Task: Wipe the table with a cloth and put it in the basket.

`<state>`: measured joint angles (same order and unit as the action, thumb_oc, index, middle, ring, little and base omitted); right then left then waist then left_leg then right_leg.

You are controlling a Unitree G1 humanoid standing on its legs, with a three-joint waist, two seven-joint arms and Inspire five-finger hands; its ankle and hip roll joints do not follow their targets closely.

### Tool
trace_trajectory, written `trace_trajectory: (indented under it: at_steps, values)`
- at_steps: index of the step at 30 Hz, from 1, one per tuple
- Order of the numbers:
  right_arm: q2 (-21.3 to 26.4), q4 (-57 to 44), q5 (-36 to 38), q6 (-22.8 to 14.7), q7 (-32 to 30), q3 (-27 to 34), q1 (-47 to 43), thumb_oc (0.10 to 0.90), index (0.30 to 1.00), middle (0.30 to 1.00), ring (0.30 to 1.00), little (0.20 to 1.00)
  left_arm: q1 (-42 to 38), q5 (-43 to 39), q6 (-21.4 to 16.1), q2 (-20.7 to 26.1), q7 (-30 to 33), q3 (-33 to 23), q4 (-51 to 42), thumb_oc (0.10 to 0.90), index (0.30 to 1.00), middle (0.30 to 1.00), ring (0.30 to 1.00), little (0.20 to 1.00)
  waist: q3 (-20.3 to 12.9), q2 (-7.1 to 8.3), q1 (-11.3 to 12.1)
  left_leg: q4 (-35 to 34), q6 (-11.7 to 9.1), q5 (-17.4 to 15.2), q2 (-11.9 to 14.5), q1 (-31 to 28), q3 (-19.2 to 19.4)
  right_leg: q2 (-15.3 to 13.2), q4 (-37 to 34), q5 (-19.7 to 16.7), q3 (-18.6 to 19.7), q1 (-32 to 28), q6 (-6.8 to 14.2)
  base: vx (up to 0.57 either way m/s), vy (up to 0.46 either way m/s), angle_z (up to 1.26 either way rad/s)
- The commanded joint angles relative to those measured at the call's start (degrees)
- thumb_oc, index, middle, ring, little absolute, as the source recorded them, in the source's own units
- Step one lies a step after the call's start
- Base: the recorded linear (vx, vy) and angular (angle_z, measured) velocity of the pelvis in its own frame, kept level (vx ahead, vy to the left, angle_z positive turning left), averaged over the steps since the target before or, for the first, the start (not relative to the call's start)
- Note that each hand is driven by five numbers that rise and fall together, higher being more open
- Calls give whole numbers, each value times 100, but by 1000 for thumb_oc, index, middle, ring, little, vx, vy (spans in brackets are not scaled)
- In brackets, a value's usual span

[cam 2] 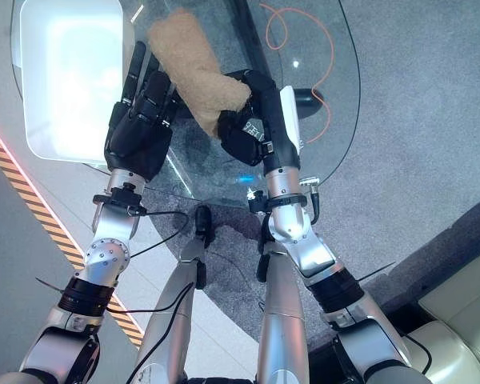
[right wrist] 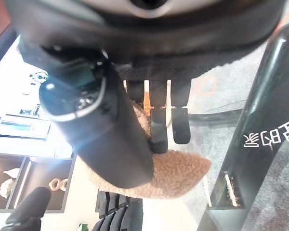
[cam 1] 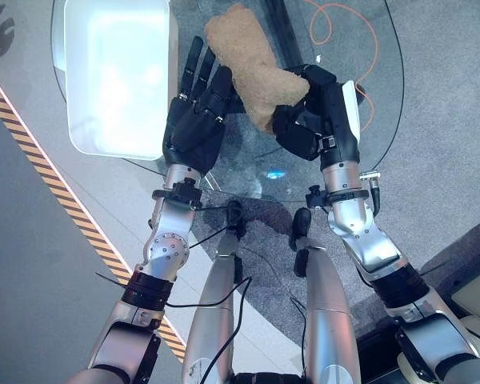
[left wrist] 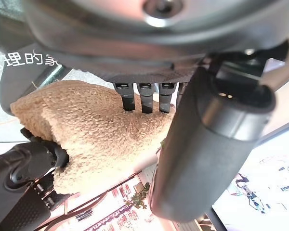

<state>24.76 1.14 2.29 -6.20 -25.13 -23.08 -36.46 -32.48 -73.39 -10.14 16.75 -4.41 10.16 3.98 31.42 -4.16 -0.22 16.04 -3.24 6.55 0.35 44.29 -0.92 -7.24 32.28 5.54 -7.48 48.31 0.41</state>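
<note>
In the left eye view we see the tan cloth (cam 1: 252, 68) held up over the glass surface (cam 1: 368, 120), its long axis running from the right robot hand (cam 1: 312, 112), which grips its near end with curled fingers, away toward the white basket (cam 1: 120, 76); the left robot hand (cam 1: 194, 108) rests beside it, fingers straight. In the left wrist view the cloth (left wrist: 96, 130) lies just past those straight fingers (left wrist: 143, 98). In the right wrist view we see thumb and fingers (right wrist: 166, 122) pinching the cloth (right wrist: 176, 175); we judge the right robot hand better placed to carry it leftward.
</note>
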Motion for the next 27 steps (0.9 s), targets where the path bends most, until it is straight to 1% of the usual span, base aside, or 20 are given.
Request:
trace_trajectory:
  at_steps: [1, 7, 17, 22, 27]
  values:
    - [-301, -1469, -137, -893, 146, -156, -1036, 100, 300, 300, 300, 200, -746, -5, -41, -46, -396, 35, -698, 800, 900, 900, 900, 900, -163, 64, 3, 263, 260, -628, -360, -254, 466, 373, -733, -194, -95, -359, 155, 0, 0, 0]
    - [-307, -1438, -162, -825, 160, -231, -1133, 100, 300, 300, 300, 200, -826, -141, 58, -92, -554, 39, -631, 800, 900, 900, 900, 900, -163, 70, -5, 261, 250, -633, -362, -261, 471, 377, -756, -194, -90, -372, 151, 0, 0, 0]
    - [-304, -1423, -256, -698, 277, -354, -1216, 100, 300, 300, 300, 200, -915, -200, 195, -128, -580, 100, -651, 800, 900, 900, 900, 900, -163, 75, -2, 262, 241, -631, -369, -237, 469, 371, -766, -192, -100, -355, 151, 0, 0, 0]
    - [-294, -1358, -250, -712, 422, -406, -1251, 100, 300, 300, 300, 200, -930, -115, 330, -127, -559, 115, -638, 800, 900, 900, 900, 900, -163, 71, 9, 255, 240, -626, -377, -251, 462, 371, -762, -186, -106, -370, 156, 0, 0, 0]
    - [-262, -1423, -247, -648, 611, -532, -1351, 100, 300, 300, 300, 200, -954, -149, 434, -105, -547, 182, -643, 800, 900, 900, 900, 900, -163, 70, 19, 253, 241, -627, -387, -260, 461, 369, -774, -189, -117, -376, 158, 0, 0, 0]
